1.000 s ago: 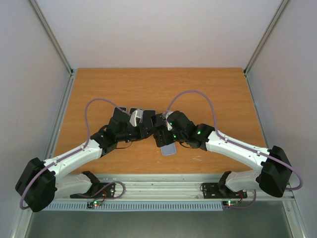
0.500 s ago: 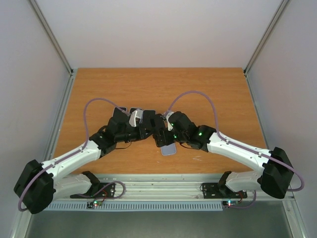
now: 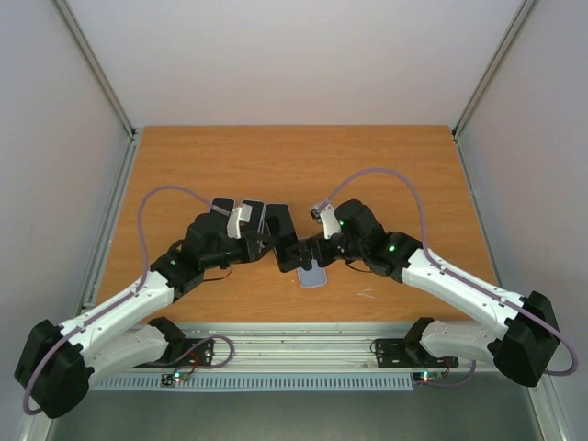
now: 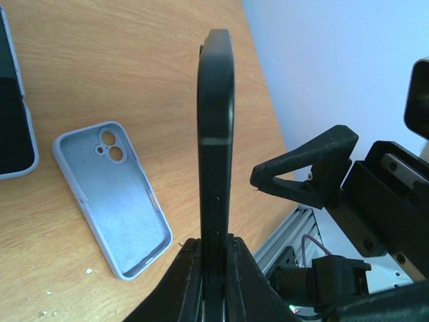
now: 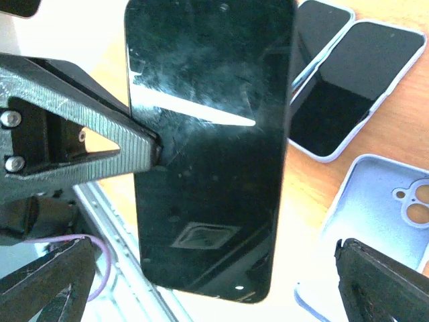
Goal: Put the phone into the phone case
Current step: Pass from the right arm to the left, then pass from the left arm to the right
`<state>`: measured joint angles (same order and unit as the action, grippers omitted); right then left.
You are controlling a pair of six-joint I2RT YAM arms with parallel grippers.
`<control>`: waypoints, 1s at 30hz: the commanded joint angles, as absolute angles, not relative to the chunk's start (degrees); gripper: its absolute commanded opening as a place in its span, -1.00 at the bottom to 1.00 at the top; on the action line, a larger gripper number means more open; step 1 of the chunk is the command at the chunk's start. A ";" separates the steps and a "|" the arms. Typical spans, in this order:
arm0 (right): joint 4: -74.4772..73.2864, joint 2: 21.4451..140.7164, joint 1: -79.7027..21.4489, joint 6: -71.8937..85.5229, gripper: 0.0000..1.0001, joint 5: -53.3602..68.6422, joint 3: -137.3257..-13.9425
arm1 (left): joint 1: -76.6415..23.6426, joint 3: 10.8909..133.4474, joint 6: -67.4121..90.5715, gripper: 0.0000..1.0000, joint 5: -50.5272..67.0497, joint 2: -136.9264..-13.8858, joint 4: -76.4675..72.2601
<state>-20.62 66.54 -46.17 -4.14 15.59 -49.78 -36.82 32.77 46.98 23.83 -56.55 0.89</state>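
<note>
Left wrist view: left gripper (image 4: 213, 251) clamped on the middle of one long side of the black phone (image 4: 216, 134), which stands upright and edge-on above the table (image 4: 154, 60).
Phone case (image 4: 110, 198): pale blue, flat on the wood, hollow side up, apart from the phone.
Right gripper (image 5: 214, 268): jaws spread wide, facing the phone's screen.

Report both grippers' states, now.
Left gripper: closed, holding the black phone by the middle of one long side.
Right gripper: open, fingers spread wide either side of the phone, holding nothing.
</note>
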 commanded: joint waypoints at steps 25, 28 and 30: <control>-6.01 64.03 -33.37 3.22 -0.09 50.75 -46.18 | -31.38 21.01 59.75 -0.99 43.79 -52.39 -43.70; -6.15 63.51 -32.80 3.25 -0.17 51.32 -46.22 | -31.37 21.01 59.90 -0.99 43.95 -52.62 -43.83; -6.07 63.50 -32.74 3.39 -0.23 51.94 -46.40 | -31.38 20.90 59.77 -0.99 44.22 -52.71 -44.66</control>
<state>-7.90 64.10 -32.56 2.90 48.60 -45.80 -30.89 20.45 58.76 40.97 -52.88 -32.49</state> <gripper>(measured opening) 0.407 0.079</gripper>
